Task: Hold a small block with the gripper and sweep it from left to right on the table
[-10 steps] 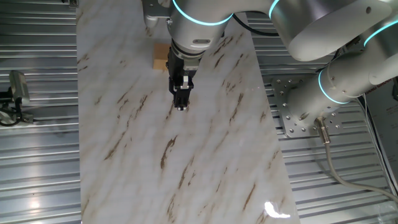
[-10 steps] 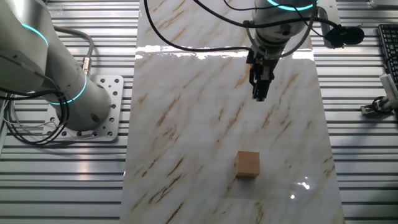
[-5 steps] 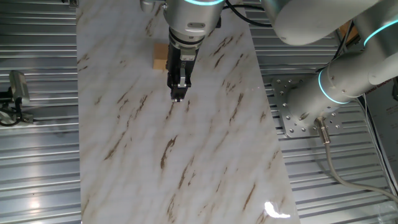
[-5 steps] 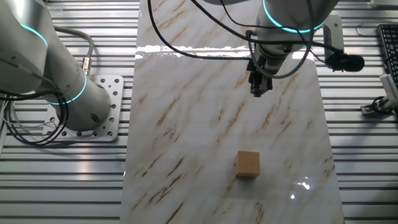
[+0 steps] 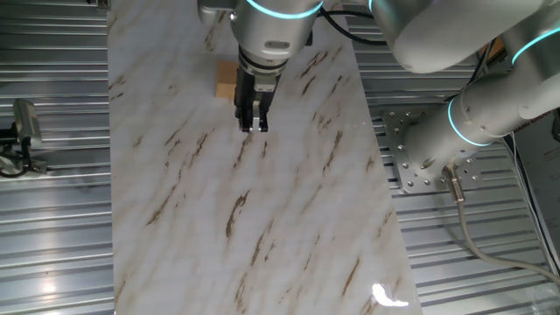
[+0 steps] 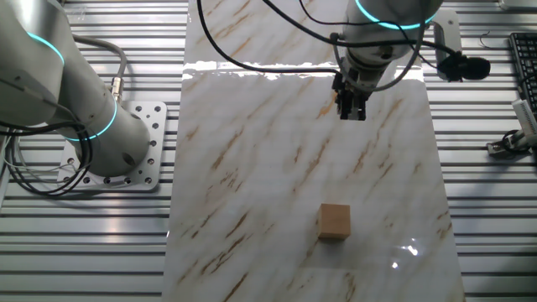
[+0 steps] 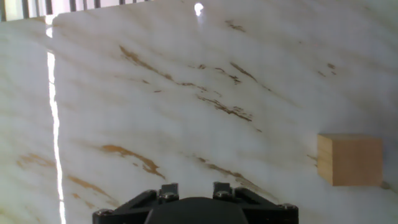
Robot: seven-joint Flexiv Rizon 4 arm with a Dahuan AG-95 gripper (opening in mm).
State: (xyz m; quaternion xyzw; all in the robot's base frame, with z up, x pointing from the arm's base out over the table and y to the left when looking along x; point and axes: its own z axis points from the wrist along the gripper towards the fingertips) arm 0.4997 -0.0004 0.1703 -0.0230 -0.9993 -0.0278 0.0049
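Note:
The small tan wooden block sits alone on the white marble table. In one fixed view the block is partly hidden behind my wrist; in the hand view the block lies at the right edge. My black gripper hangs above the table, well above and to one side of the block and apart from it. In the other fixed view the gripper is well away from the block. The jaws stand a little apart with nothing between them. The hand view shows the fingertips over bare table.
My own grey arm stands beside the table on a drilled base plate. Corrugated metal flooring surrounds the slab. A clamp-like fixture sits left of the table, and a keyboard lies past its other side.
The gripper has stayed about where it was. Its jaws, together before, now stand a little apart. The block has not moved.

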